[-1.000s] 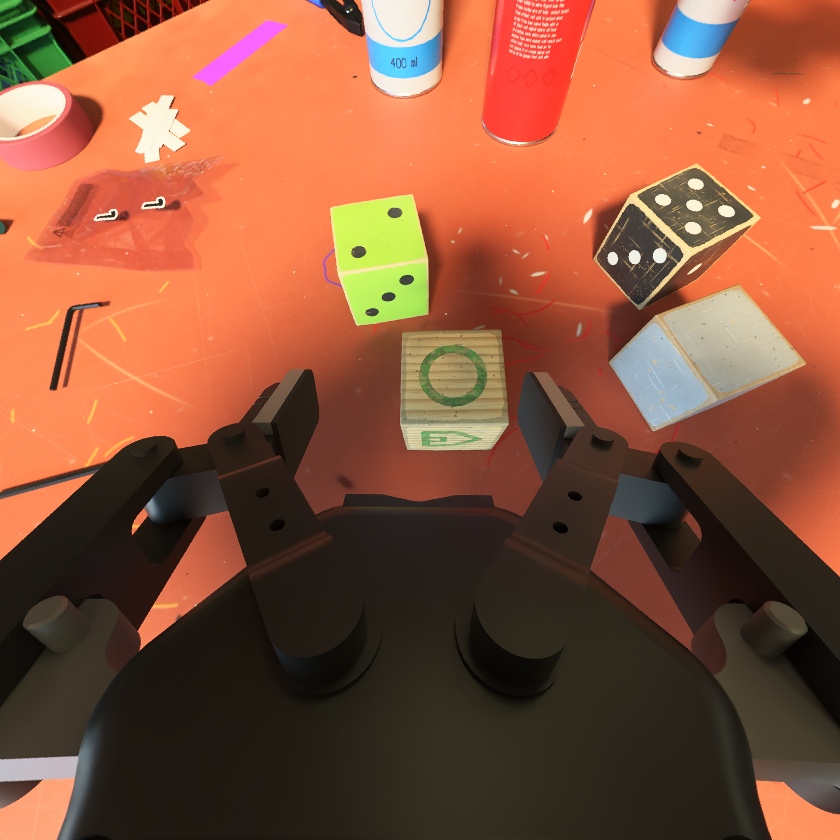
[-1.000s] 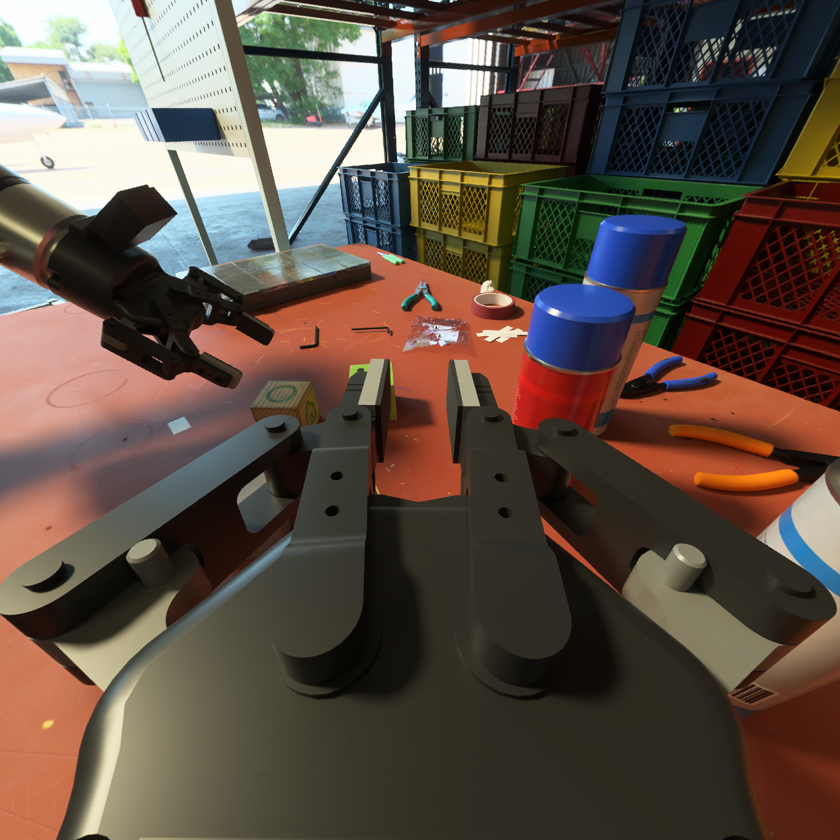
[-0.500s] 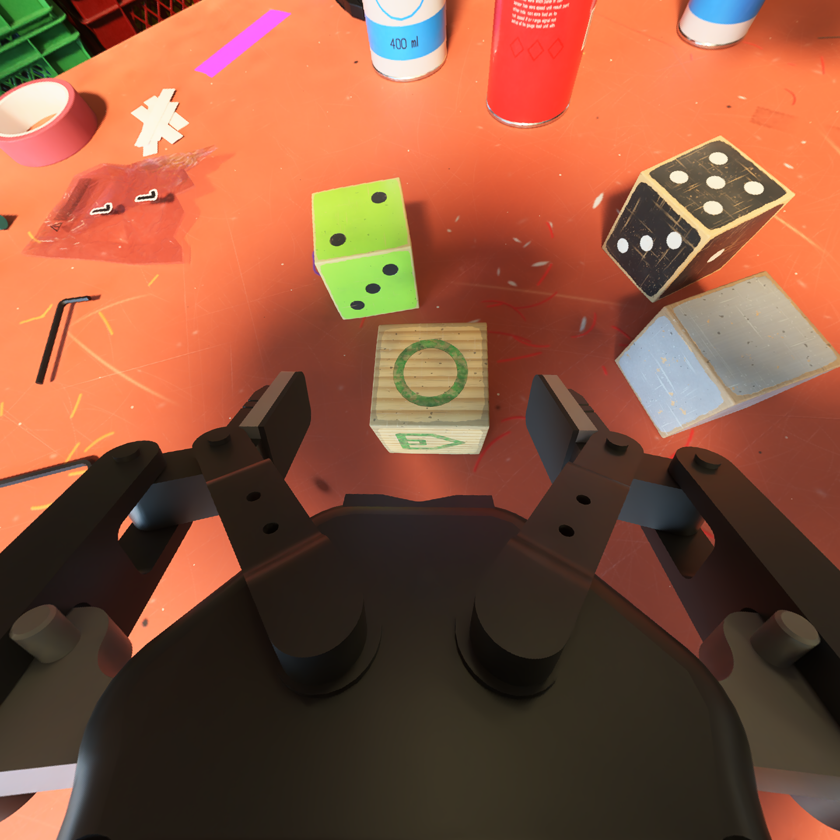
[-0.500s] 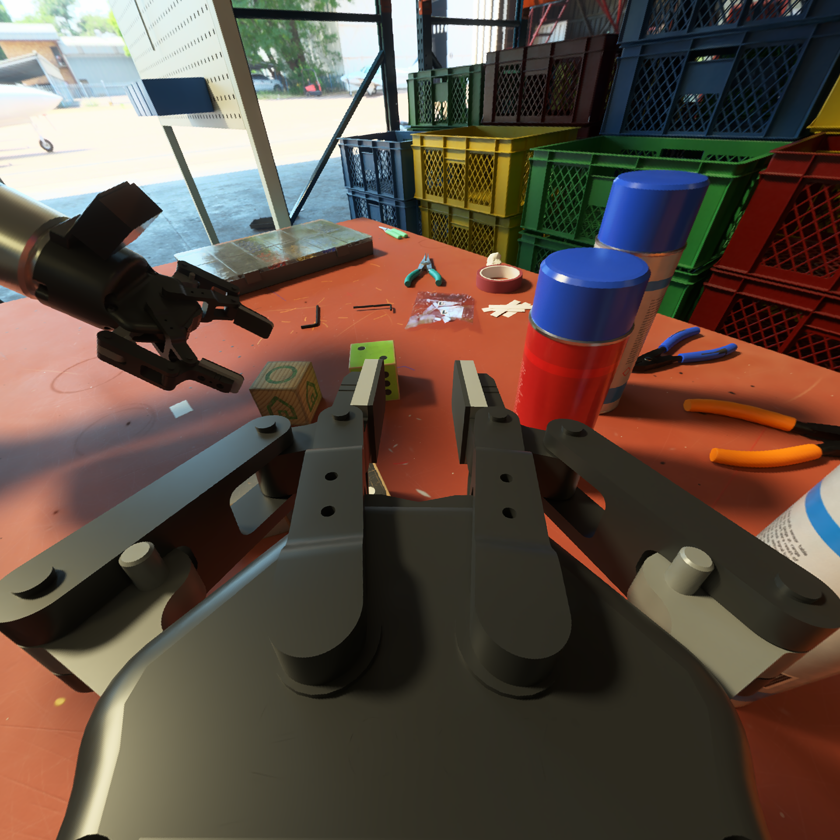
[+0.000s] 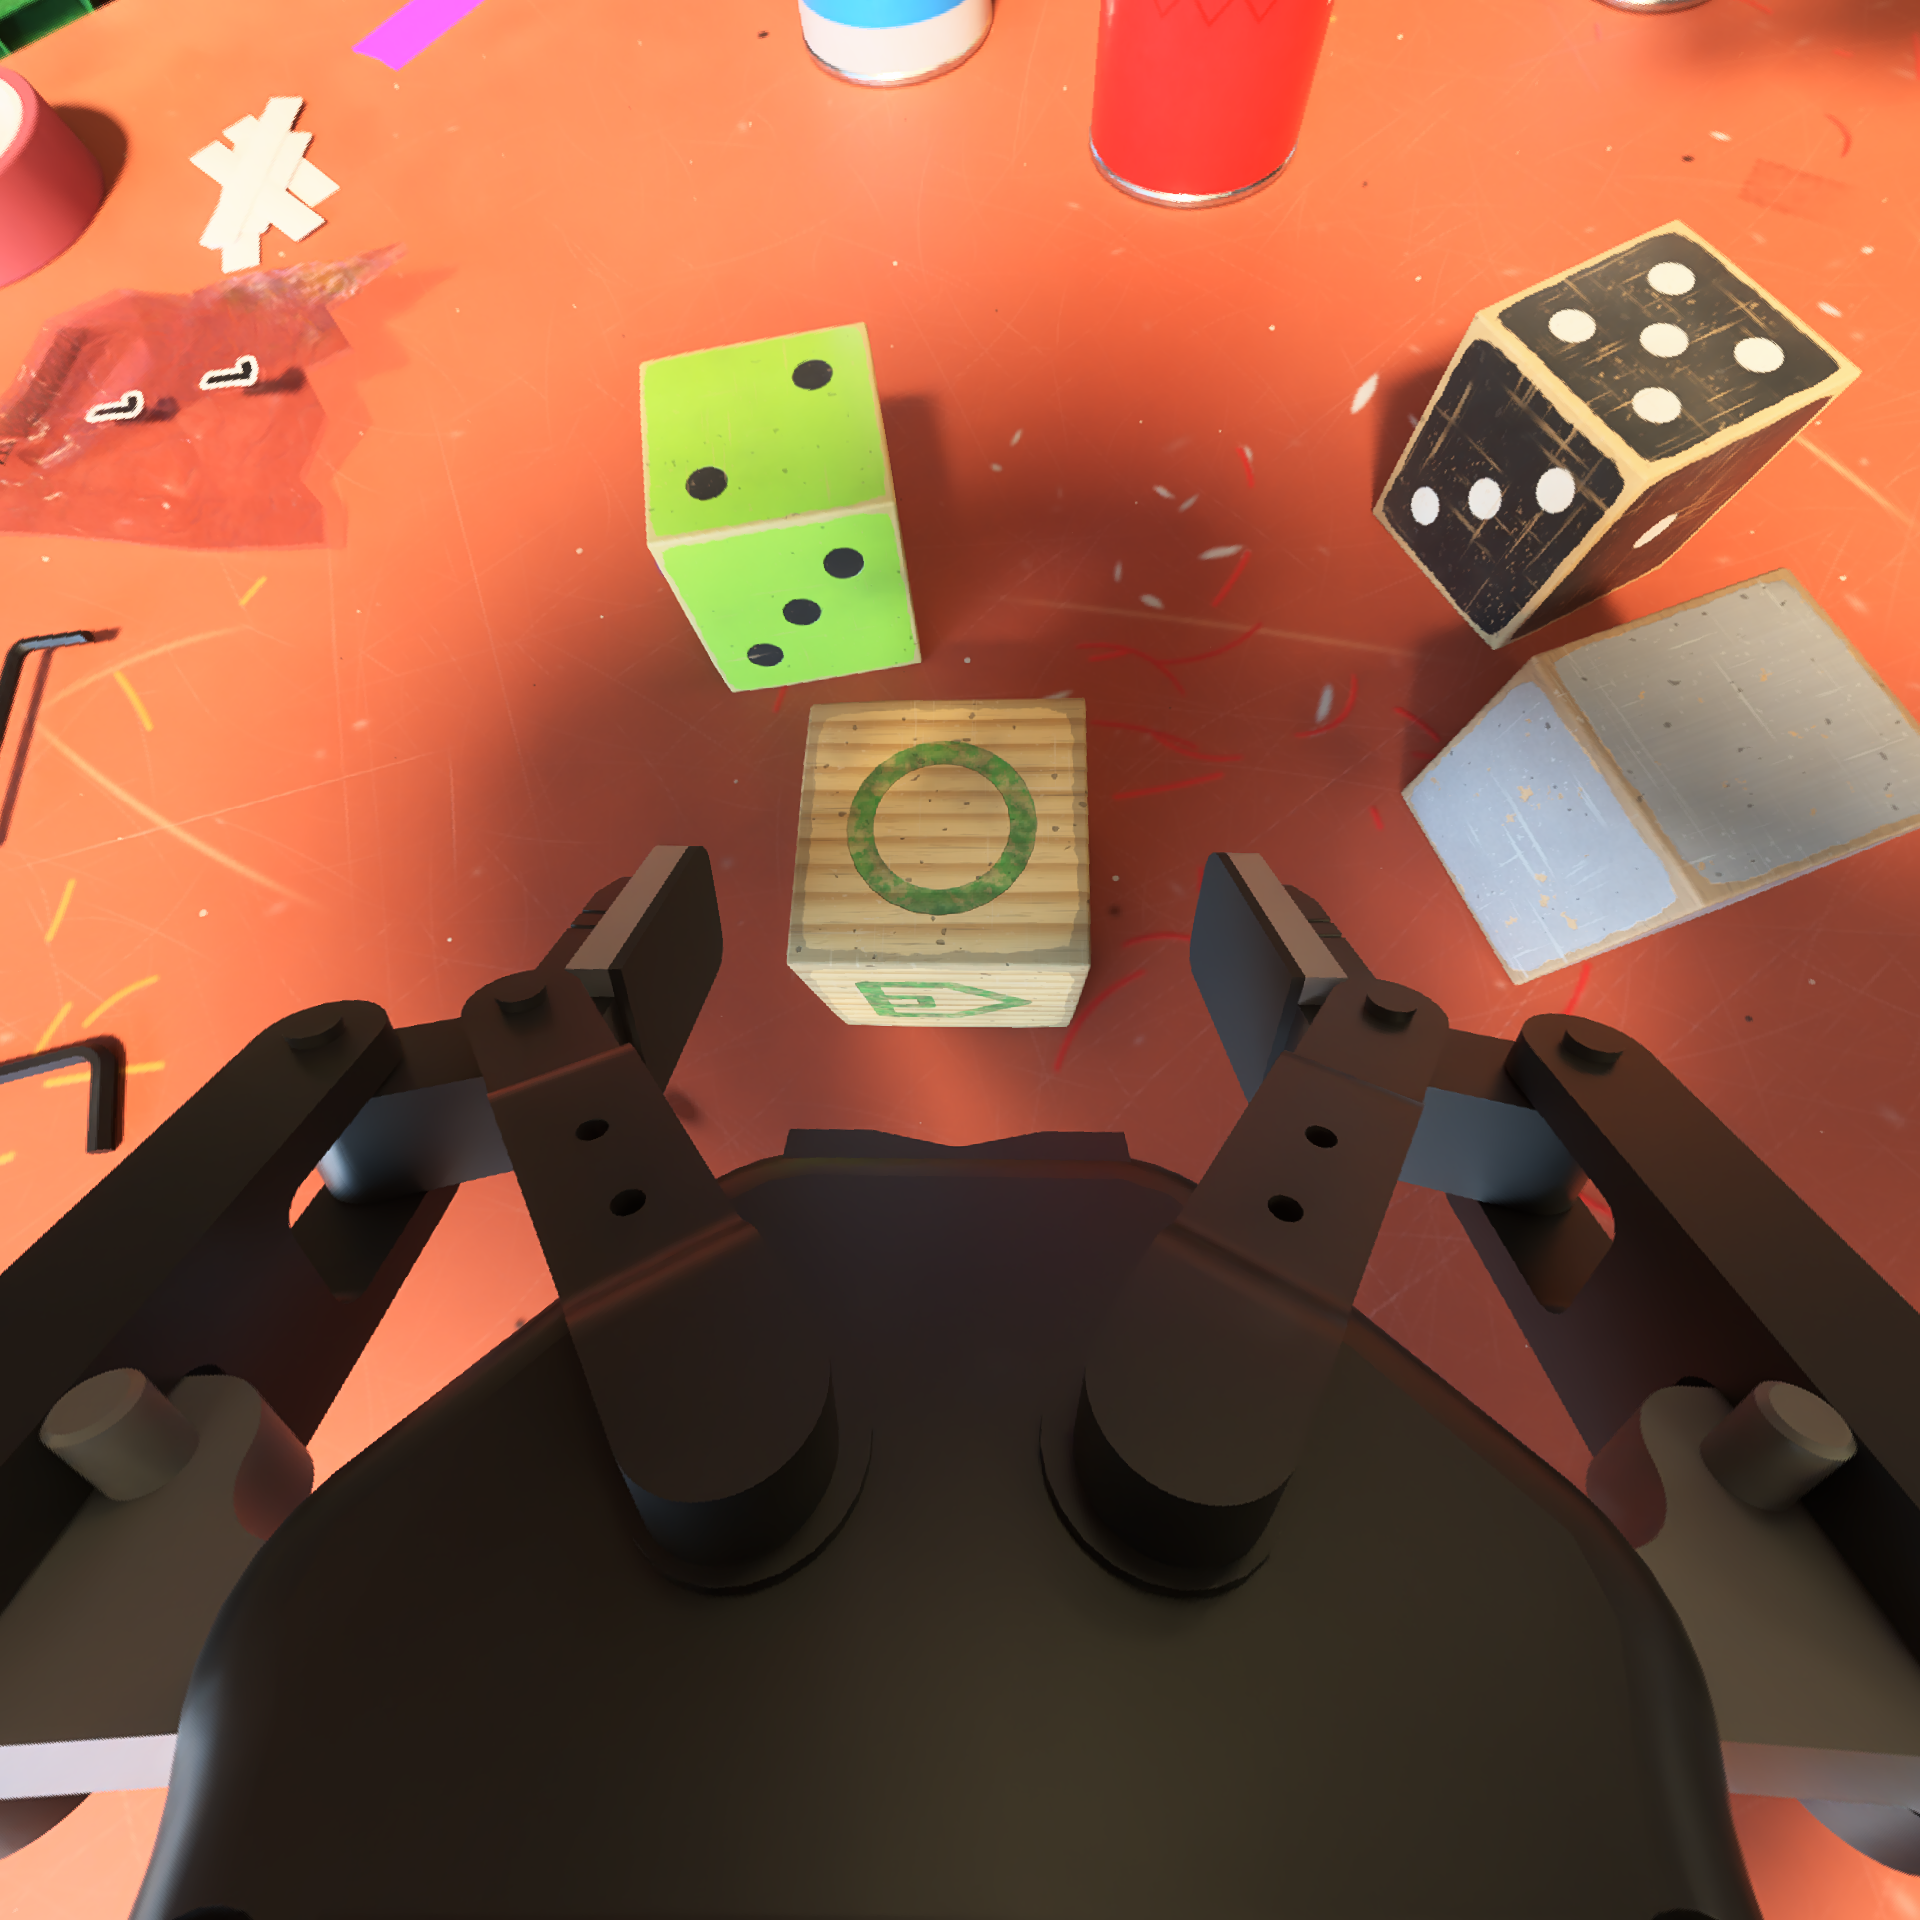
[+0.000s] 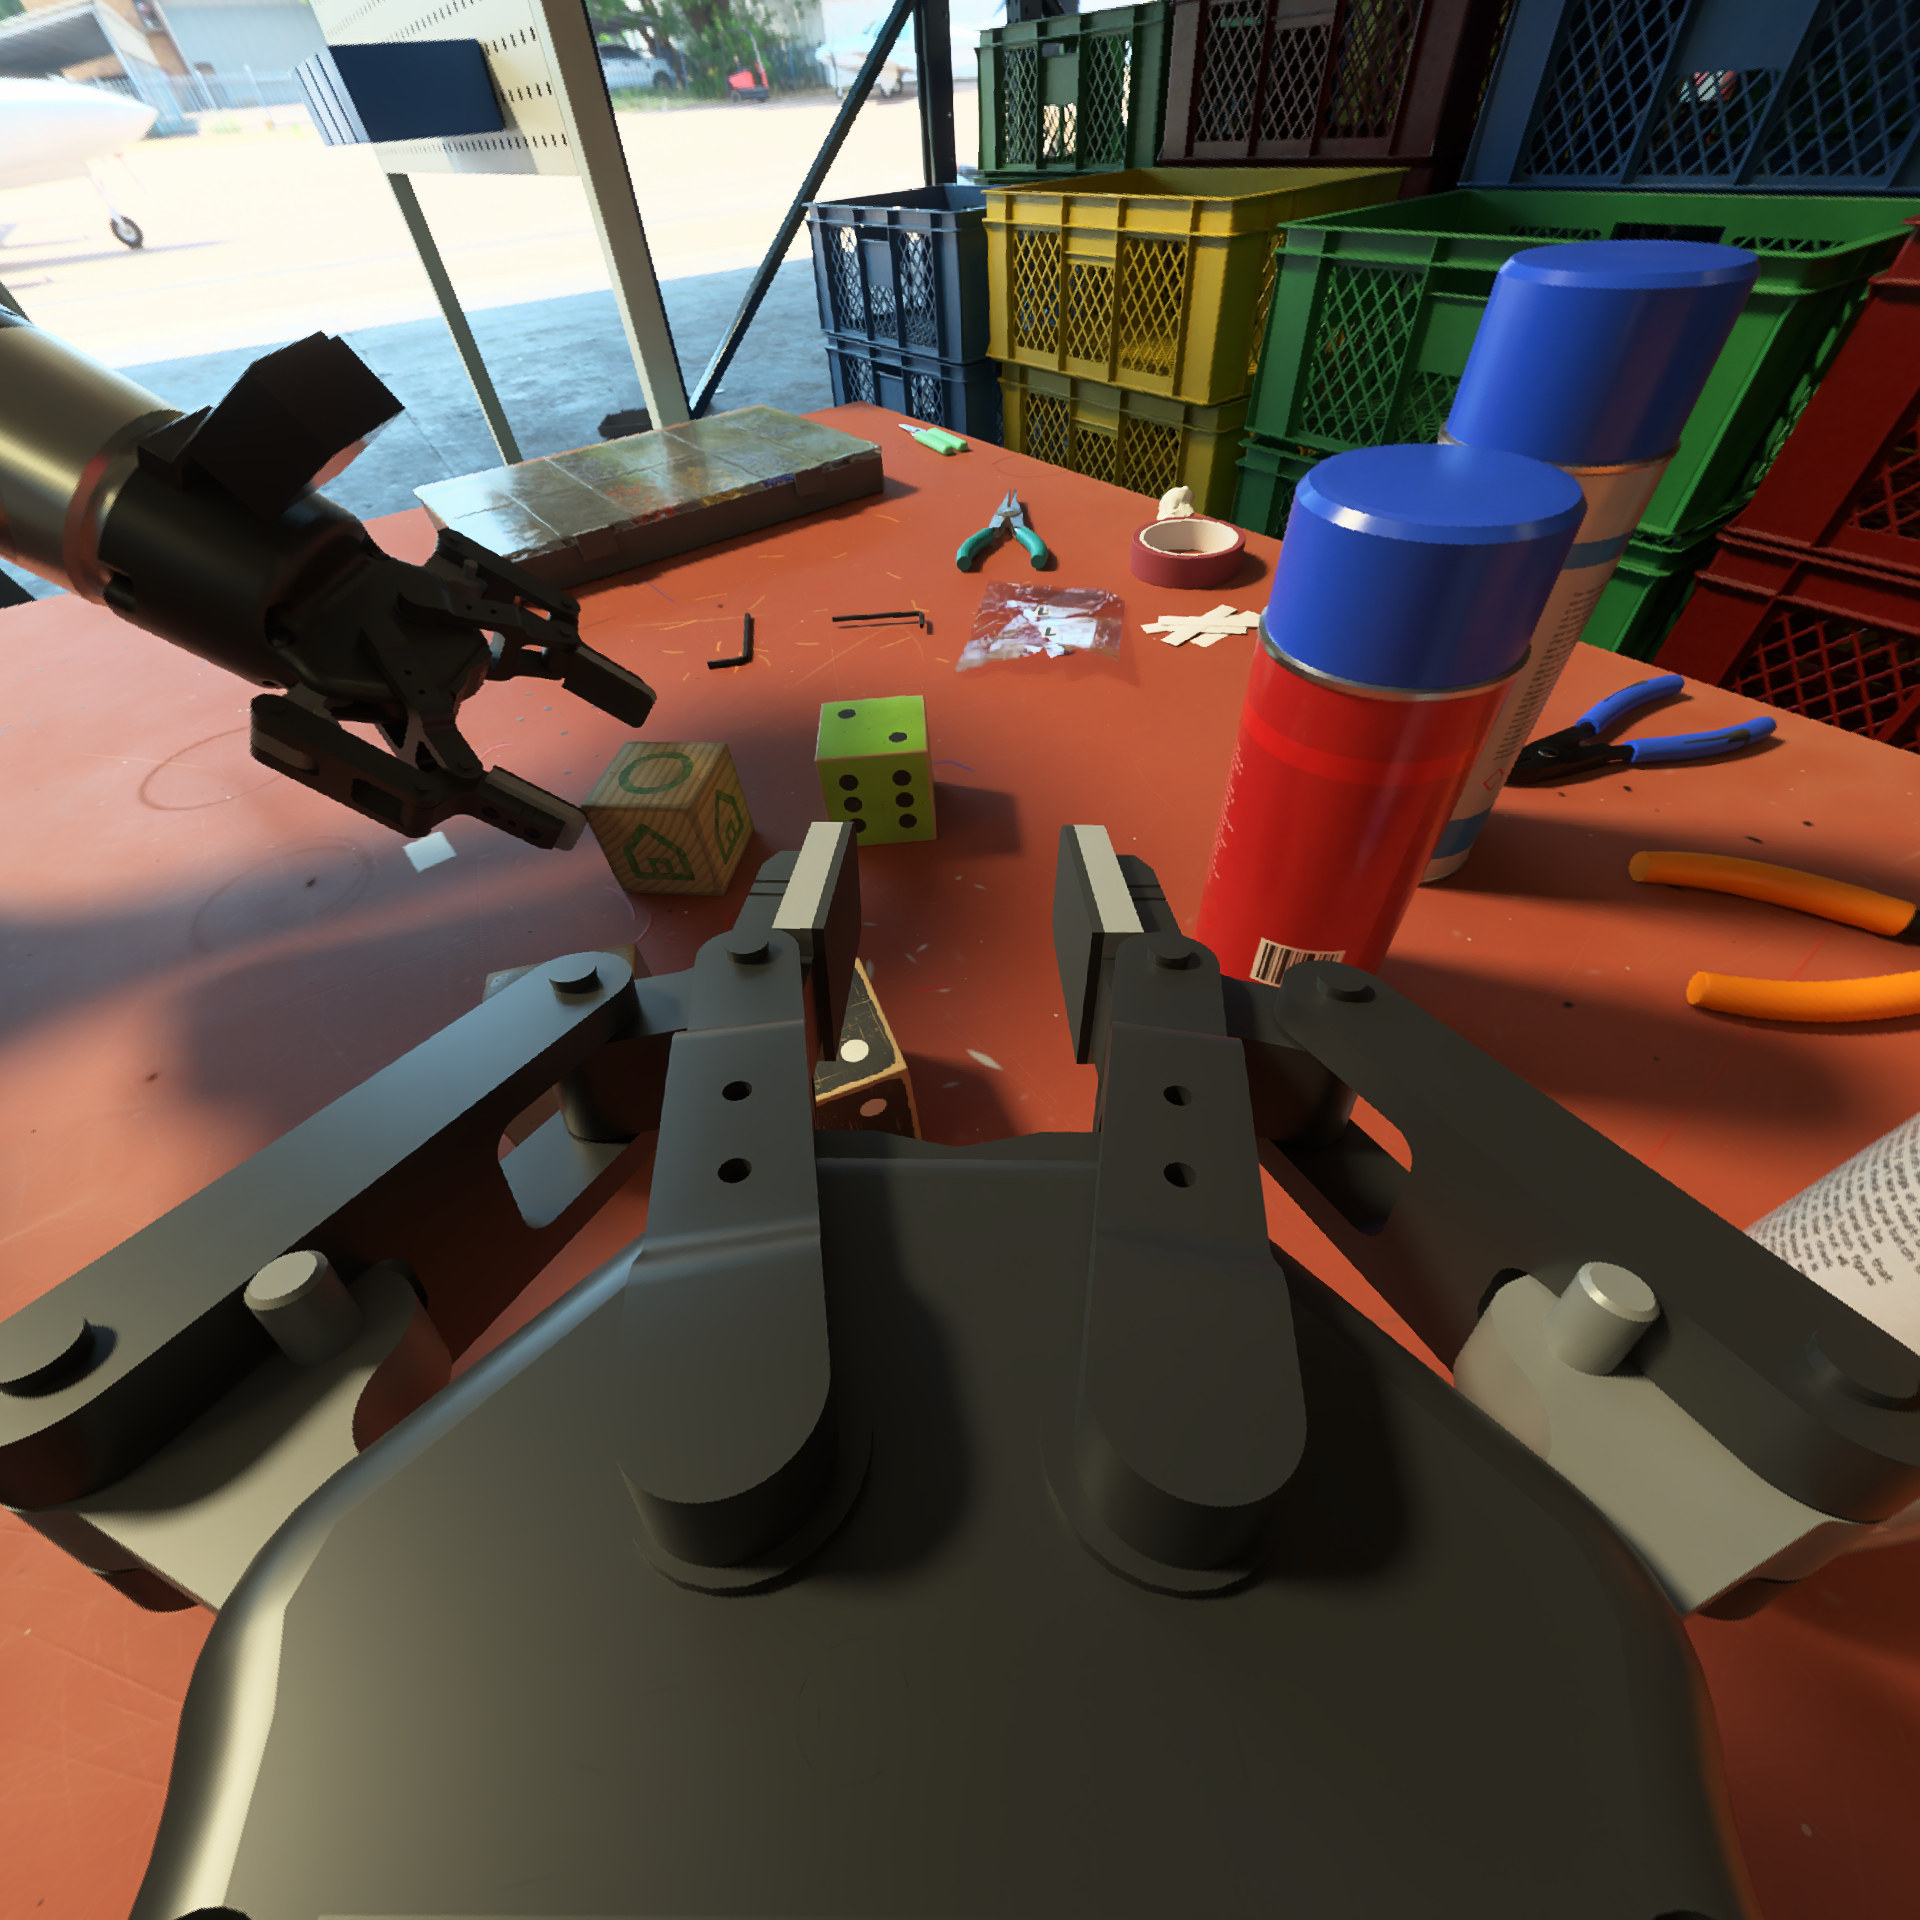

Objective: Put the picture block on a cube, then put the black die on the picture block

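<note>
The picture block [image 5: 940,852], wooden with a green ring on top, stands on the orange table. My left gripper [image 5: 951,935] is open, one finger on each side of the block's near end and apart from it. The black die [image 5: 1610,426] stands at the right, with a pale blue-grey cube [image 5: 1683,769] just in front of it. A green die [image 5: 774,499] stands behind the block. My right gripper [image 6: 958,873] is open and empty above the black die [image 6: 862,1081], which is mostly hidden under its left finger. The right wrist view also shows the picture block [image 6: 670,816], the green die [image 6: 873,764] and the left gripper [image 6: 561,748].
A red spray can [image 6: 1361,748] and a taller blue-capped can [image 6: 1590,416] stand close to the right of my right gripper. Pliers [image 6: 1652,732], orange-handled tool [image 6: 1787,904], tape roll [image 6: 1184,551], hex keys [image 6: 738,649] and a plastic bag [image 6: 1044,623] lie around. Crates [image 6: 1143,291] line the far edge.
My left gripper has come lower and closer to the picture block, which now lies between its fingertips. My right gripper has dropped toward the black die and its fingers have spread a little wider.
</note>
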You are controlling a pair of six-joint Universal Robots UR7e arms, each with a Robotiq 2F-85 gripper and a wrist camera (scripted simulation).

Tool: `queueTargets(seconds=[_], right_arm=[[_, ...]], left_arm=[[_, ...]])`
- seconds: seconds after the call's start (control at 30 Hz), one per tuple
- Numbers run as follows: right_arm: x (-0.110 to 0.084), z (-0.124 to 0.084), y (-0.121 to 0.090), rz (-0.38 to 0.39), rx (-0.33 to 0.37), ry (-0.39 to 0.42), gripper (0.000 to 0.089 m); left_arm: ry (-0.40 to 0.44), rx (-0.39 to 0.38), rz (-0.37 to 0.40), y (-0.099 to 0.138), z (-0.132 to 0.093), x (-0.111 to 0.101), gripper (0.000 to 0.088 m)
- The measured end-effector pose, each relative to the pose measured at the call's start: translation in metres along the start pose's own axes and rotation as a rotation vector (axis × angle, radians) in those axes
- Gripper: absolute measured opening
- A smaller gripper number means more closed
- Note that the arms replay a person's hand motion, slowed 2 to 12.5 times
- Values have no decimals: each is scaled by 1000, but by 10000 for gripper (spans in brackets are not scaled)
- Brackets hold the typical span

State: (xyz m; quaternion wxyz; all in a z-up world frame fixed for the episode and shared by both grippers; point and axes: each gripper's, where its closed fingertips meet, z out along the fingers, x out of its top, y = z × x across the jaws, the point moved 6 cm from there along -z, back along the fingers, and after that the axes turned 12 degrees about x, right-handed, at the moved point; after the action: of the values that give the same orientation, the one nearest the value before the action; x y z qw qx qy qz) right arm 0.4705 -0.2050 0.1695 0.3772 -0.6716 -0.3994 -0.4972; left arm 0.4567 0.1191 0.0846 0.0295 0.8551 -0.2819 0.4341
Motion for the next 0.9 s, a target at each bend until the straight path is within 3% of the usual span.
queueTargets(seconds=[0.4,0.7,0.8,0.9], right_arm=[[-3,-2,6,28,0,31,341],[-3,-5,7,26,-6,37,340],[-3,-6,7,24,-8,39,340],[-3,-7,7,25,-7,45,339]], left_arm=[[-25,16,22,1,10,-5,730],[-43,23,43,2,15,-8,620],[-48,16,46,2,16,-9,538],[-52,11,45,2,17,-8,537]])
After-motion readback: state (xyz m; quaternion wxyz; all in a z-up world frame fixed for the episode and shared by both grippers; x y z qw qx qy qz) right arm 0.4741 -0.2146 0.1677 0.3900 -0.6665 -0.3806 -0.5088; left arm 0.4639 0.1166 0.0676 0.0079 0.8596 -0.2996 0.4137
